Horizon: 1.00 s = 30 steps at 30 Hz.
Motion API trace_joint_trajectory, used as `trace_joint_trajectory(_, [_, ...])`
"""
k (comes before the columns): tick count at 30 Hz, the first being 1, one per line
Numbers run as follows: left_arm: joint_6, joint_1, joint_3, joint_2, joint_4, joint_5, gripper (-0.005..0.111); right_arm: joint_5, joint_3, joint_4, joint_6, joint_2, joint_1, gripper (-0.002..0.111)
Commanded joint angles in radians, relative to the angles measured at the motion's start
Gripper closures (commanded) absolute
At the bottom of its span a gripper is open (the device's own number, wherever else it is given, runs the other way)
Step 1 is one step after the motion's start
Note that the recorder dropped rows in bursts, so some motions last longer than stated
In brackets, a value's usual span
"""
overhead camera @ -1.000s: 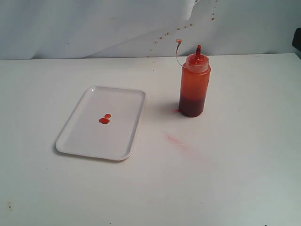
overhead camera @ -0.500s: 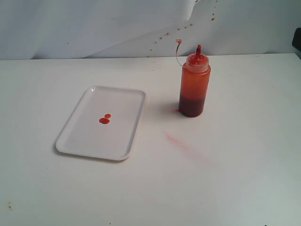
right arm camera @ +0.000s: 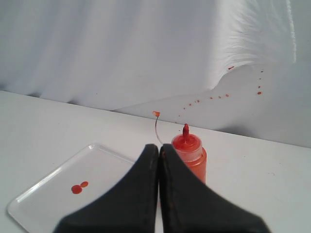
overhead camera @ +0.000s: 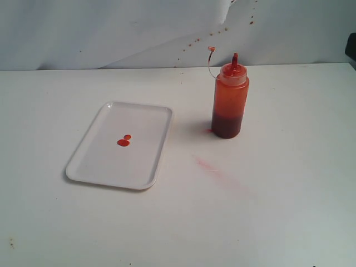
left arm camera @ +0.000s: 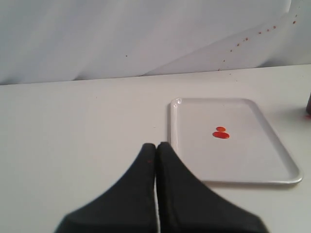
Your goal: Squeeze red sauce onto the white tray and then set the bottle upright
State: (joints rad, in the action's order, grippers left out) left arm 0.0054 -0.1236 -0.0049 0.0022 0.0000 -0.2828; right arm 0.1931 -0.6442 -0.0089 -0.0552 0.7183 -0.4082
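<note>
Left hand [left arm camera: 155,146] closed near white tray [left arm camera: 243,162] holding red sauce [left arm camera: 221,135] blobs.

No readable text, label, brand, number or sign anywhere: none on the bottle [overhead camera: 229,103], none on the white tray [overhead camera: 111,167] beside the bottle
</note>
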Motion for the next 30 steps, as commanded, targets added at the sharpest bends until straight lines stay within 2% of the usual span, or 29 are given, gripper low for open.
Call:
trace_joint_trajectory(1, [0.004, 0.004, 0.005, -0.002, 0.006, -0.006, 0.107, -0.002, 0.007, 0.009, -0.001, -0.004, 0.002, 0.108])
trace_joint_trajectory(24, [0.002, 0.004, 0.005, -0.002, 0.006, -0.002, 0.107, -0.002, 0.007, 0.009, -0.001, -0.004, 0.002, 0.108])
trace_joint_trajectory(27, [0.002, 0.004, 0.005, -0.002, 0.006, -0.002, 0.107, -0.002, 0.007, 0.009, -0.001, -0.026, 0.040, 0.108])
trace_joint_trajectory(30, [0.007, 0.004, 0.005, -0.002, 0.006, -0.002, 0.107, 0.001, 0.007, 0.009, -0.001, -0.105, 0.129, 0.108])
